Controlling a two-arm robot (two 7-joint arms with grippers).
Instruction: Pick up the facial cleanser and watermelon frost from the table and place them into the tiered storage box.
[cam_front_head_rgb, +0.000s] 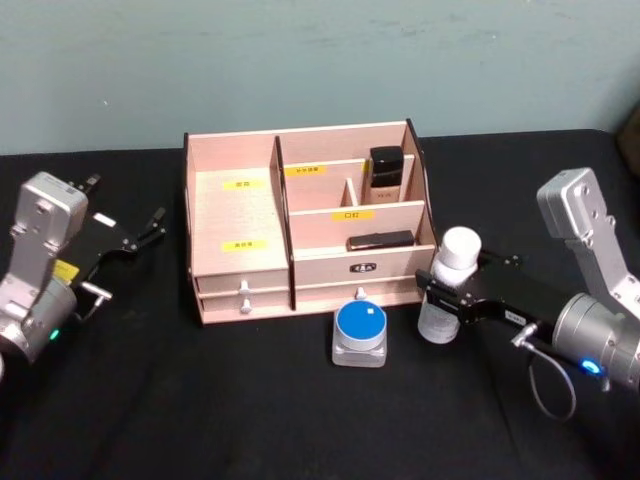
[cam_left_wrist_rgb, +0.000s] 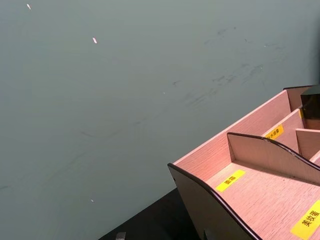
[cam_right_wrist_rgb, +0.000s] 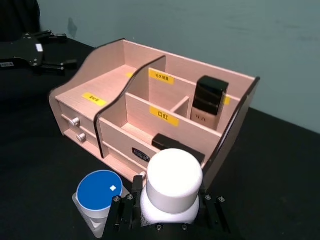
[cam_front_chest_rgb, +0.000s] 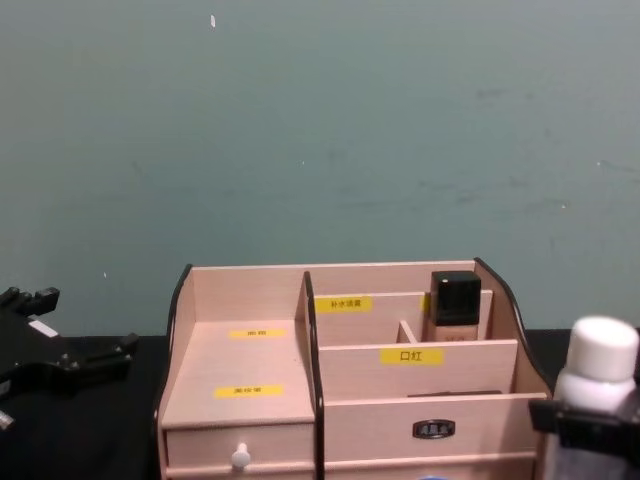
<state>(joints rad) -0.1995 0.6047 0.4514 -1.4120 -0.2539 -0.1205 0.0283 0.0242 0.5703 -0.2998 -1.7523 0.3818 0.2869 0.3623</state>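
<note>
Neither item is boxed: right claw (cam_front_head_rgb: 436, 299) grips facial cleanser (cam_front_head_rgb: 460, 250) at four o'clock of tiered storage box (cam_front_head_rgb: 240, 215); watermelon frost (cam_front_head_rgb: 360, 322) untouched; left claw (cam_front_head_rgb: 125, 235) released, nine o'clock.

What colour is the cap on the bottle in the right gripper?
White. The right wrist view shows the cap best, atop the bottle in the right gripper.

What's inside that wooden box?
The storage box holds a black-capped bottle in a back compartment and a flat black case in a front slot. Its closed drawers hide any contents.
</note>
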